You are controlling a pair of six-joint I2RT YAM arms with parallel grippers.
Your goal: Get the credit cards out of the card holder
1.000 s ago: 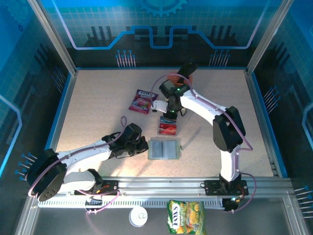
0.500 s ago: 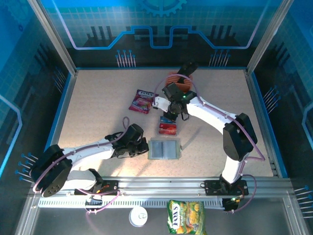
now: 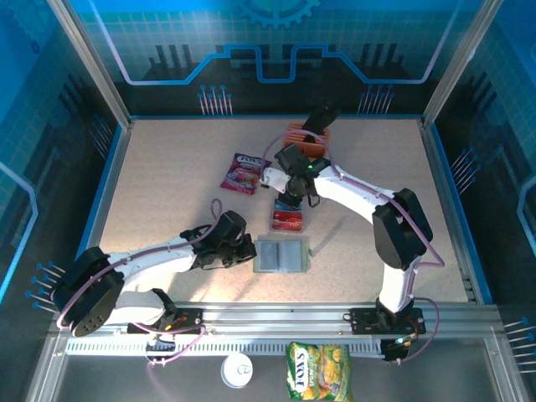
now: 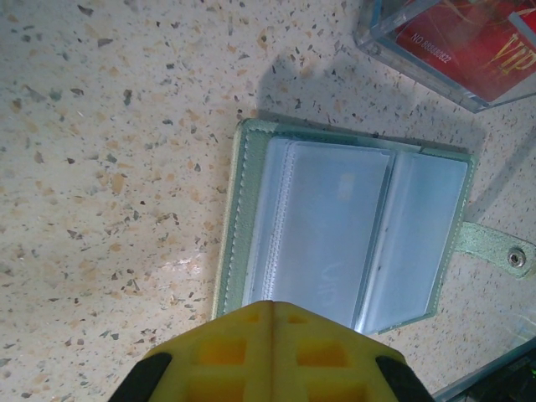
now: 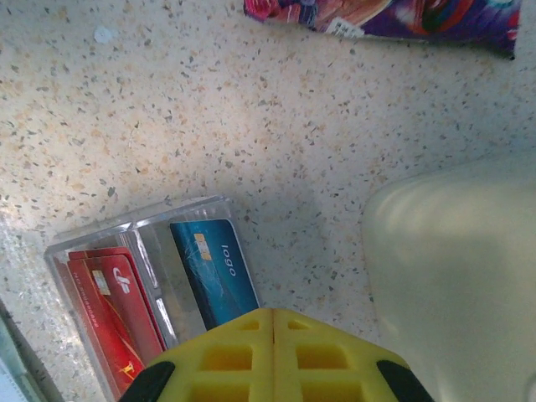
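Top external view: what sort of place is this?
Probably a robot test cell in a lab, not a home. A speckled beige tabletop is walled by translucent blue printed panels on silver aluminium frame posts, and the white arms are bolted to a grey metal rail at its near edge.

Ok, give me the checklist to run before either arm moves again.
1. Card holder lying open, inside face up: ok.
2. Its visible sleeves hold no card: ok.
3. Credit cards, red ones and a blue one, sit in the clear tray, apart from the holder: ok.
4. Left gripper shut with nothing in it, at the holder's left edge: ok. Whether it touches the holder: cannot tell.
5. Right gripper shut and empty, over the tray: ok.
6. Snack packet lies clear of the tray: ok.
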